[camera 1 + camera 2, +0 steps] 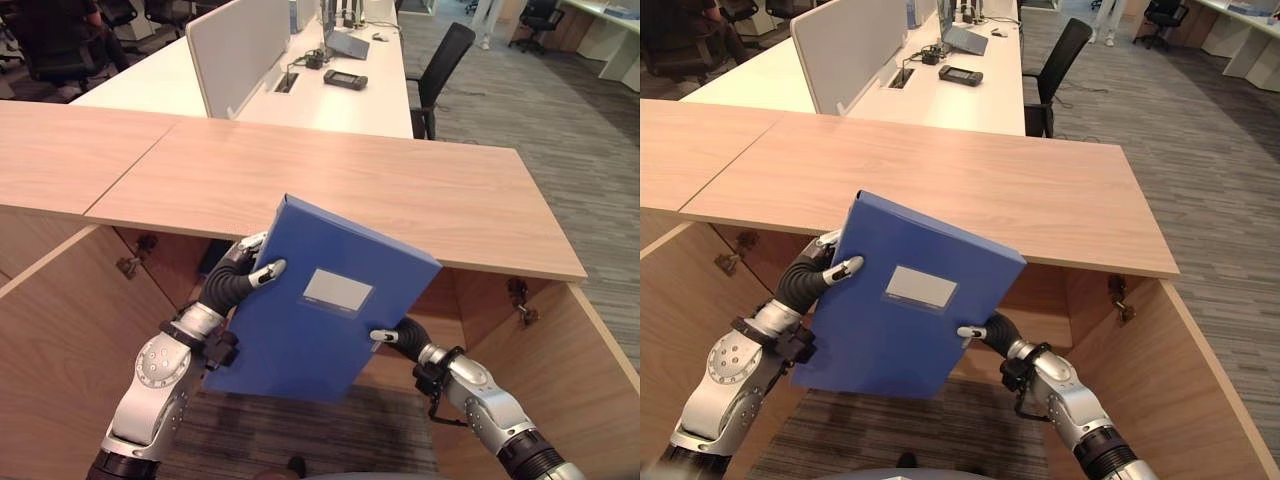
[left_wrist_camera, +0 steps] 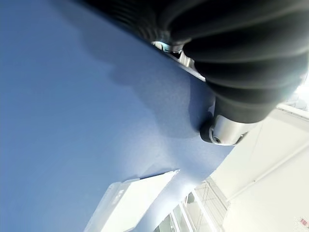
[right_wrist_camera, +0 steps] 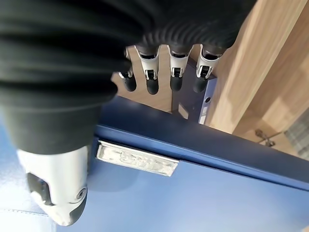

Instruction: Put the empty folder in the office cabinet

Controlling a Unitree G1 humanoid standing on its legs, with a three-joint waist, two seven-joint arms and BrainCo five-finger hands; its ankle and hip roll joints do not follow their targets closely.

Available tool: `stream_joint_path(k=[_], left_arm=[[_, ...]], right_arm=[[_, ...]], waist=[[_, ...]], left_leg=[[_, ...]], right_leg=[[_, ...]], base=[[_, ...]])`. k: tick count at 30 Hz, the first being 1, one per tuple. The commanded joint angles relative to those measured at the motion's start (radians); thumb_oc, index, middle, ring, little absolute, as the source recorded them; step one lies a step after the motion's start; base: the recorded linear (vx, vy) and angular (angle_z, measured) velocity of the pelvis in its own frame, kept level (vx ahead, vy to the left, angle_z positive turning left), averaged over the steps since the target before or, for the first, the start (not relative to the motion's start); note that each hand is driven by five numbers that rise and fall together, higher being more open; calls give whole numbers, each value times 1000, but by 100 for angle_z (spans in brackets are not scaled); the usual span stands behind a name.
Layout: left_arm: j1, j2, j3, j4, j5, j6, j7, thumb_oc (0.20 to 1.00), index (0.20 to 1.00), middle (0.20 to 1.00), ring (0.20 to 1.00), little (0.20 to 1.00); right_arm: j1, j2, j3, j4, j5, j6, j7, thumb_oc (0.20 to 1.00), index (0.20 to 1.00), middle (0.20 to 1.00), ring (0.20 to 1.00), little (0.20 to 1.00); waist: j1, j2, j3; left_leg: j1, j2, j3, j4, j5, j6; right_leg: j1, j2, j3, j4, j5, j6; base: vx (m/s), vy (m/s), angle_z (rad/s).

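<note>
Blue folder (image 1: pixel 318 305) held in left hand (image 1: pixel 245 268), right hand (image 1: pixel 395 337) open around its edge

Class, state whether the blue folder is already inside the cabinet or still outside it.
Outside. With the right hand open around its edge, the left hand holds the blue folder tilted before the open cabinet, overlapping its top edge.

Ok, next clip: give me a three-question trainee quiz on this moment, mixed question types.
1. True or false: the folder lies flat on the cabinet top.
2. Which hands grip the folder? A) left hand alone B) right hand alone C) both
3. Fill in: the cabinet doors below the top stand ____.

Key:
1. False. It is held tilted in the air, in front of the cabinet opening.
2. A. The left hand holds its upper left edge and the right hand is open around its lower right edge, thumbs on the front face.
3. Open.
</note>
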State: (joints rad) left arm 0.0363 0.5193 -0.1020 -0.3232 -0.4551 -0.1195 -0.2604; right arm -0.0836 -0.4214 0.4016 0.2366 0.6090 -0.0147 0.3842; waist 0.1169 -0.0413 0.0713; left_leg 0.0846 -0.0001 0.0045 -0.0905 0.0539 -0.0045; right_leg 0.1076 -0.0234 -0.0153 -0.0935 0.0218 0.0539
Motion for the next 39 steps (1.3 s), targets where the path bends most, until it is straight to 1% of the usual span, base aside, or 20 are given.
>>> stream_joint_path(k=[1,2,3,4,5,13,20,21,22,23,24,27,28,31,32,33,34,35,36,39], left_arm=[[-132,-36,-92,-44,-165,-66,-14,200,200,200,200,200],[-145,-40,-105,-40,-173,-66,-12,200,200,200,200,200],[-160,-49,-126,-38,-186,-63,-7,200,200,200,200,200],[-160,-49,-127,-37,-186,-64,-7,200,200,200,200,200],[-169,-50,-135,-34,-188,-65,-1,200,200,200,200,200],[-174,-47,-166,-27,-211,-52,-1,200,200,200,200,200],[-171,-52,-216,27,-279,-15,-19,200,200,200,200,200],[-172,-56,-243,59,-315,10,-33,416,416,416,416,416],[-171,-56,-270,102,-350,32,-46,533,533,533,533,533],[-172,-57,-270,103,-350,32,-46,576,576,576,576,576],[-166,-55,-280,124,-360,38,-47,1000,1000,1000,1000,1000],[-135,-8,-293,195,-330,62,-49,1000,1000,1000,1000,1000],[-135,-8,-293,195,-330,62,-49,1000,1000,1000,1000,1000],[-79,58,-272,230,-276,81,-47,1000,1000,1000,1000,1000],[-66,53,-272,248,-273,83,-42,1000,1000,1000,1000,1000],[-47,67,-274,282,-255,90,-58,1000,1000,1000,1000,1000],[-40,92,-301,301,-259,125,-72,1000,1000,1000,1000,1000],[-34,107,-295,322,-262,133,-81,1000,1000,1000,1000,1000],[-14,113,-285,343,-254,138,-91,1000,1000,1000,1000,1000],[14,102,-269,416,-256,152,-107,1000,1000,1000,1000,1000]], right_arm=[[-92,63,64,5,53,-58,-30,1000,1000,1000,1000,1000],[-96,75,73,21,61,-62,-41,1000,1000,1000,1000,1000],[-95,102,87,36,87,-62,-49,818,818,818,818,818],[-96,103,87,36,88,-62,-49,395,395,395,395,395],[-96,115,97,39,101,-67,-56,200,200,200,200,200],[-71,139,146,39,117,-50,-52,200,200,200,200,200],[-58,145,165,55,158,-22,-46,200,200,200,200,200],[-50,152,164,56,195,-19,-45,200,200,200,200,200],[-43,157,159,56,242,-23,-44,200,200,200,200,200],[-43,156,158,56,242,-23,-44,200,200,200,200,200],[-34,158,150,56,260,-27,-48,200,200,200,200,200],[20,176,96,84,351,-45,-61,200,200,200,200,200],[20,176,96,84,351,-46,-61,200,200,200,200,200],[66,204,42,164,408,-57,-83,200,200,200,200,200],[70,197,29,168,424,-90,-89,200,200,200,200,200],[103,197,15,172,422,-56,-83,200,200,200,200,200],[104,220,38,281,386,-3,-85,200,200,200,200,200],[113,203,9,338,386,2,-98,200,200,200,200,200],[127,192,-17,335,383,-3,-101,200,200,200,200,200],[153,187,-66,379,378,8,-101,200,200,200,200,200]], waist=[[-4,-36,-40],[-4,-36,-39],[-8,-35,-38],[-8,-35,-37],[-11,-33,-36],[-19,-30,-34],[-24,-27,-33],[-28,-24,-32],[-35,-21,-31],[-35,-21,-31],[-37,-20,-31],[-44,-13,-28],[-44,-13,-28],[-44,-9,-28],[-45,-9,-27],[-48,-6,-27],[-47,-5,-28],[-50,-5,-26],[-52,-5,-24],[-58,-4,-23]], left_leg=[[23,-7,-29,3,-107,-26],[23,-7,-29,3,-107,-26],[24,-6,-27,3,-106,-26],[24,-6,-27,3,-106,-26],[25,-6,-26,3,-106,-26],[26,-7,-21,3,-107,-27],[27,-7,-17,3,-106,-28],[27,-8,-15,3,-106,-28],[27,-8,-15,3,-105,-28],[27,-7,-15,3,-105,-28],[27,-8,-14,3,-104,-28],[28,-8,-12,3,-103,-29],[28,-8,-12,3,-103,-29],[27,-8,-10,3,-104,-30],[26,-9,-9,3,-104,-30],[25,-9,-6,3,-104,-30],[25,-9,-3,3,-104,-31],[23,-9,-3,3,-103,-32],[23,-8,-2,3,-103,-32],[21,-8,-2,3,-102,-33]], right_leg=[[-1,-26,-41,6,2,80],[-1,-26,-40,6,2,80],[-1,-26,-40,6,3,80],[-1,-26,-40,6,3,80],[-2,-26,-40,6,4,80],[-2,-27,-38,6,6,81],[-2,-27,-38,6,7,81],[-3,-27,-38,6,8,81],[-4,-27,-36,6,9,81],[-3,-27,-36,6,9,81],[-4,-27,-35,6,9,82],[-4,-28,-37,6,12,85],[-4,-28,-37,6,12,85],[-7,-26,-37,6,12,88],[-9,-26,-36,6,13,88],[-11,-26,-36,6,14,90],[-11,-25,-36,6,13,89],[-13,-26,-35,6,14,90],[-13,-26,-36,6,13,91],[-16,-25,-38,6,13,92]], base=[[0,0,0],[0,0,0],[0,0,0],[0,0,0],[0,0,0],[0,0,0],[0,0,0],[0,0,0],[0,0,0],[0,0,0],[0,0,0],[1,2,-2],[0,0,0],[0,0,0],[0,0,0],[11,-3,-5],[7,-3,-5],[4,-7,-4],[0,0,0],[0,0,0]])
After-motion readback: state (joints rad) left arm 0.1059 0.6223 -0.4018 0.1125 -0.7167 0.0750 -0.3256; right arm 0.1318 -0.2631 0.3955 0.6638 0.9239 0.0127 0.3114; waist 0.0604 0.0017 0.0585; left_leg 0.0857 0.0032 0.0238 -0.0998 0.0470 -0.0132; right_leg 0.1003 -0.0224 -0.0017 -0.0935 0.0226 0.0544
